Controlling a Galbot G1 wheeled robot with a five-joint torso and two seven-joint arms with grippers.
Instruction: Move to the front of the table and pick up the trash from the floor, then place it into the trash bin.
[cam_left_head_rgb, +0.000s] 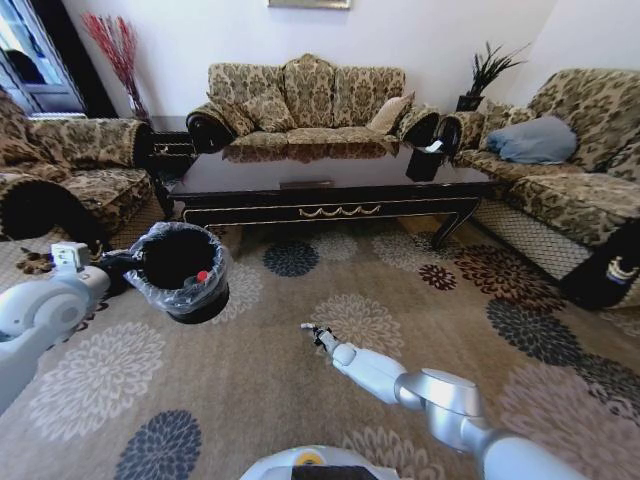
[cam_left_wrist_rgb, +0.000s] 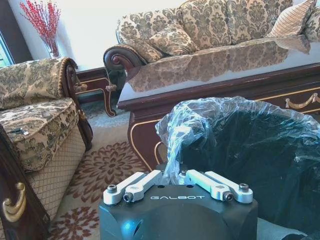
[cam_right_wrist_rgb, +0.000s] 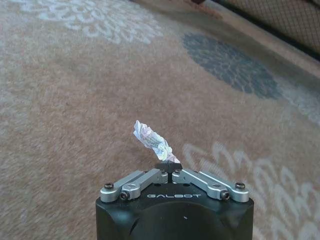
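The black trash bin (cam_left_head_rgb: 185, 268) with its crinkled clear liner hangs just above the floor (cam_left_head_rgb: 300, 400), left of centre. My left gripper (cam_left_head_rgb: 133, 266) is shut on its rim and liner, and the fingers (cam_left_wrist_rgb: 150, 181) pinch the plastic by the bin (cam_left_wrist_rgb: 260, 160). A red cap (cam_left_head_rgb: 203, 275) shows inside the bin. My right gripper (cam_left_head_rgb: 312, 331) is low over the carpet, shut on a small crumpled scrap of trash (cam_right_wrist_rgb: 151, 140) that sticks up from its fingertips (cam_right_wrist_rgb: 168, 166). The dark glossy table (cam_left_head_rgb: 330, 195) stands ahead, its corner close behind the bin (cam_left_wrist_rgb: 150, 100).
Patterned sofas ring the table: one behind it (cam_left_head_rgb: 305, 100), an armchair (cam_left_head_rgb: 70, 170) at left, another sofa (cam_left_head_rgb: 570, 170) at right with a blue cushion (cam_left_head_rgb: 540, 138). A black object (cam_left_head_rgb: 428, 158) stands on the table's right end. Open carpet lies between me and the table.
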